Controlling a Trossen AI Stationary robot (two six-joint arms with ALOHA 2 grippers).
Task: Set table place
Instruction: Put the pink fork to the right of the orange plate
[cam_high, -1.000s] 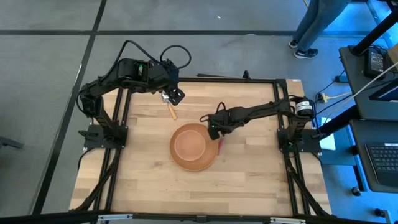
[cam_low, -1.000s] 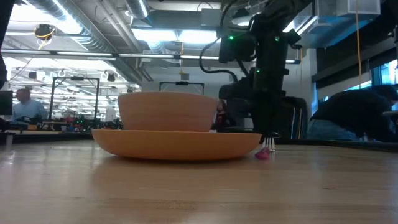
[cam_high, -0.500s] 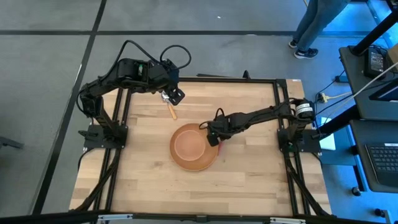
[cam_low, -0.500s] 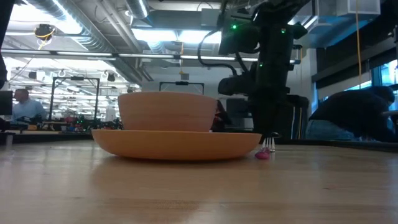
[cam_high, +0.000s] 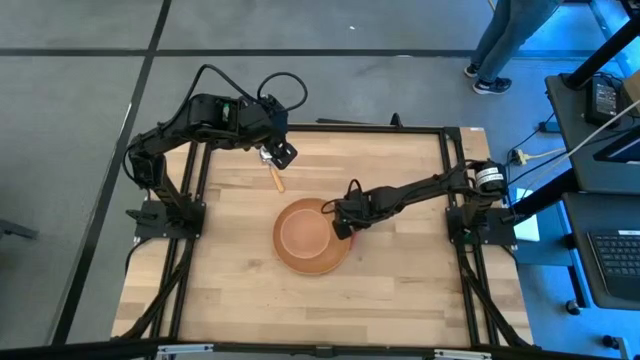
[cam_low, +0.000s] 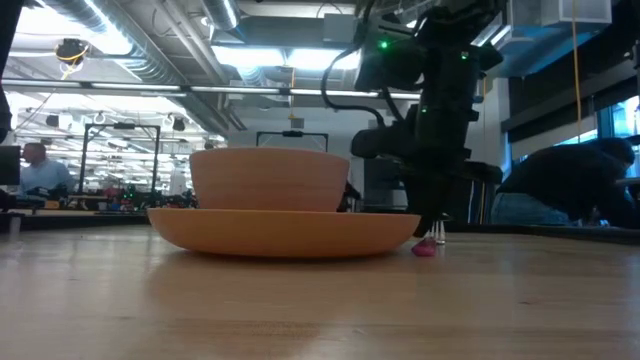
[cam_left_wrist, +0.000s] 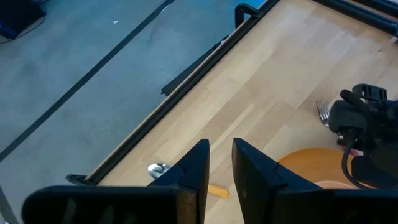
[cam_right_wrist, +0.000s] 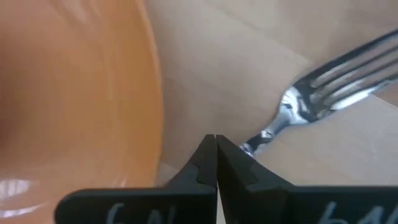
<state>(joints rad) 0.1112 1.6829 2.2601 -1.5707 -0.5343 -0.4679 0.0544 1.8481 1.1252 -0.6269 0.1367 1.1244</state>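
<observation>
A pale-orange bowl (cam_high: 305, 232) stands in a wide orange plate (cam_high: 326, 268) at the table's middle. A red-handled fork (cam_high: 353, 236) lies flat on the table just right of the plate; its tines (cam_right_wrist: 339, 71) and neck show in the right wrist view. My right gripper (cam_right_wrist: 216, 146) is shut, pointing down between the plate's rim (cam_right_wrist: 146, 93) and the fork's neck. A wooden-handled spoon (cam_high: 275, 178) lies on the table at the far left. My left gripper (cam_high: 283, 155) hovers above the spoon (cam_left_wrist: 158, 168), its fingers a narrow gap apart, empty. My right gripper comes from above with its fingers shut, and its tips stand right beside the fork's neck (cam_right_wrist: 266, 134), on the plate's side of it. The neck runs behind one finger (cam_right_wrist: 239, 158), so I cannot tell whether they touch. The fork lies flat on the table.
The black frame (cam_high: 450, 160) edges the table. Bare planks lie near the front edge (cam_high: 320, 310) and left of the plate. A person stands beyond the far right corner (cam_high: 510, 40); another shows far off in the low view (cam_low: 38, 165).
My right gripper has moved a little toward the table's near edge and down, ending by the plate's right rim at the fork. The plate, the bowl and the spoon have stayed where they were.
</observation>
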